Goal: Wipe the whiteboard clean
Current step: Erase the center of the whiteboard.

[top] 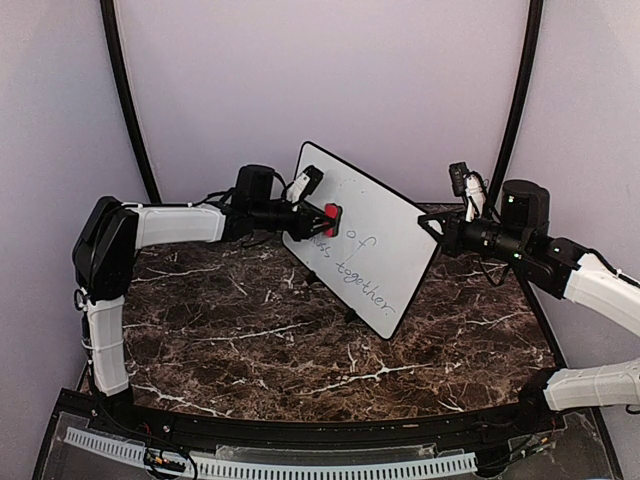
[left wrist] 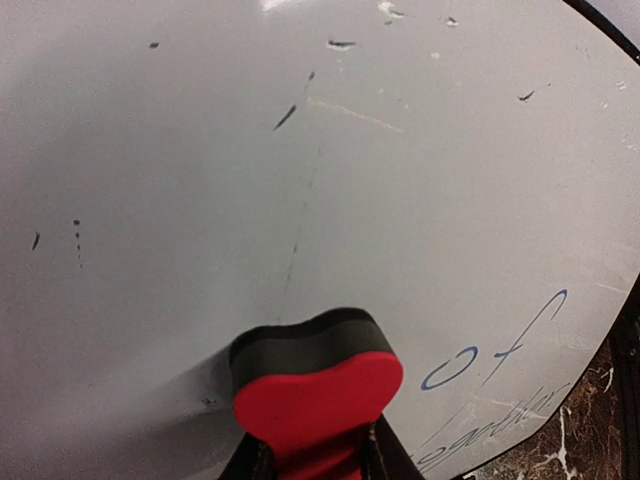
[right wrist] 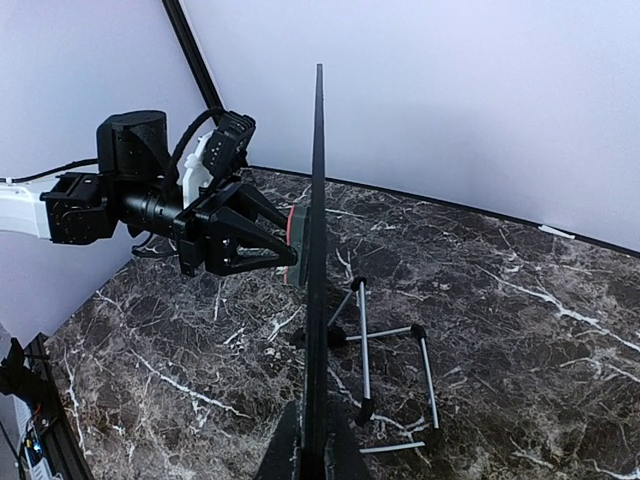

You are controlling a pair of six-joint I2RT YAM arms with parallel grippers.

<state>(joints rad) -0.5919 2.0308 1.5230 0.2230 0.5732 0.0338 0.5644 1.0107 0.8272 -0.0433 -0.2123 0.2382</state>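
Note:
The whiteboard point(top: 385, 240) stands tilted on a wire stand, with "of" and "together" in dark handwriting on its lower half. It fills the left wrist view point(left wrist: 300, 180) and shows edge-on in the right wrist view point(right wrist: 318, 200). My left gripper point(top: 318, 220) is shut on the red eraser block point(top: 332, 218), whose dark felt face presses the board; the eraser also shows in the left wrist view point(left wrist: 315, 395). My right gripper point(top: 432, 226) is shut on the board's right edge, its fingers point(right wrist: 285, 450) either side of the edge.
The wire stand point(right wrist: 395, 385) sits on the dark marble table point(top: 250, 340) behind the board. Black curved frame posts point(top: 125, 95) rise at both back corners. A cable tray point(top: 330, 465) runs along the near edge.

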